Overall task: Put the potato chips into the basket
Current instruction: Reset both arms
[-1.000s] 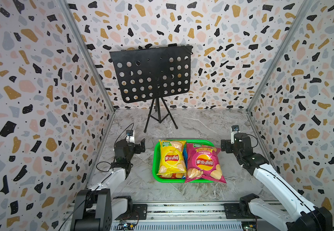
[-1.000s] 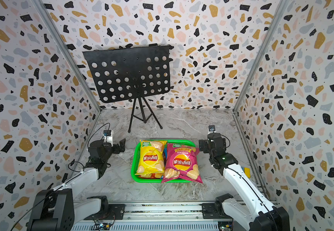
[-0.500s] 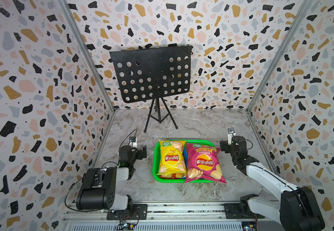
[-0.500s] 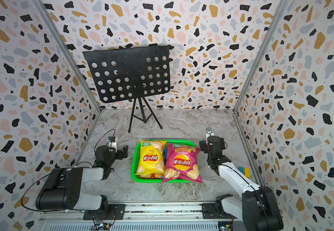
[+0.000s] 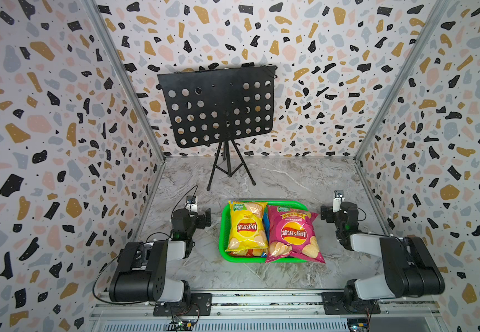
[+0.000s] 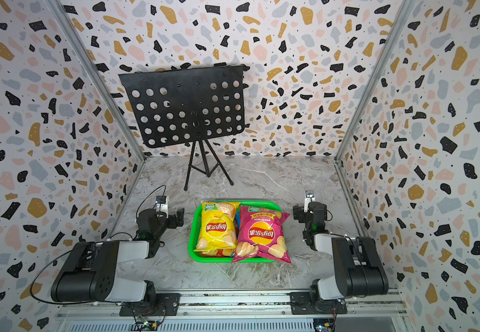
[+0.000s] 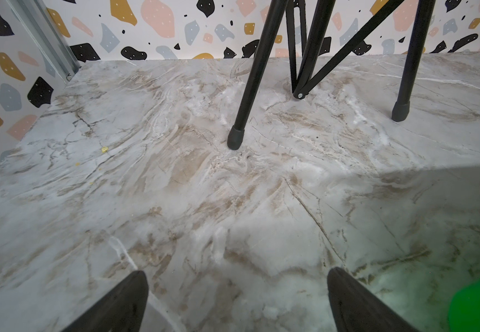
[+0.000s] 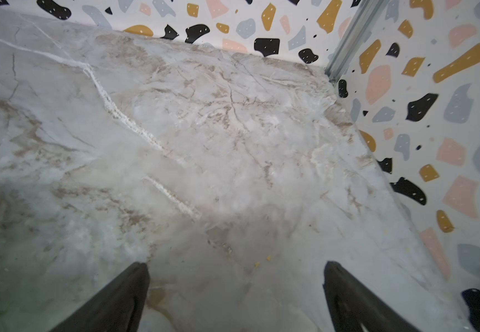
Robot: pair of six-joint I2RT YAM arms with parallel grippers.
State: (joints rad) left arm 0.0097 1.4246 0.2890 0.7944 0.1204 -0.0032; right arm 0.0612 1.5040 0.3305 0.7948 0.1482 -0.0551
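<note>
The green basket (image 5: 223,230) sits at the front middle of the marble table in both top views. A yellow bag of potato chips (image 5: 246,227) and a pink one (image 5: 293,234) lie side by side on top of it. The pink bag overhangs the front right rim. A blue sliver (image 5: 265,227) and an orange-red edge (image 5: 247,253) peek out beneath them. My left gripper (image 5: 197,217) rests low, left of the basket, open and empty. My right gripper (image 5: 332,214) is right of the basket, also open and empty. A basket corner (image 7: 477,304) shows green in the left wrist view.
A black perforated music stand (image 5: 217,106) stands on a tripod behind the basket, its legs (image 7: 241,115) ahead of the left gripper (image 7: 237,273). Speckled walls close in three sides. The right gripper (image 8: 235,266) faces the back right corner. Small yellow crumbs (image 7: 104,149) dot the table.
Both arms have folded back and down toward their bases at the front rail. The bags and the basket have not moved.
</note>
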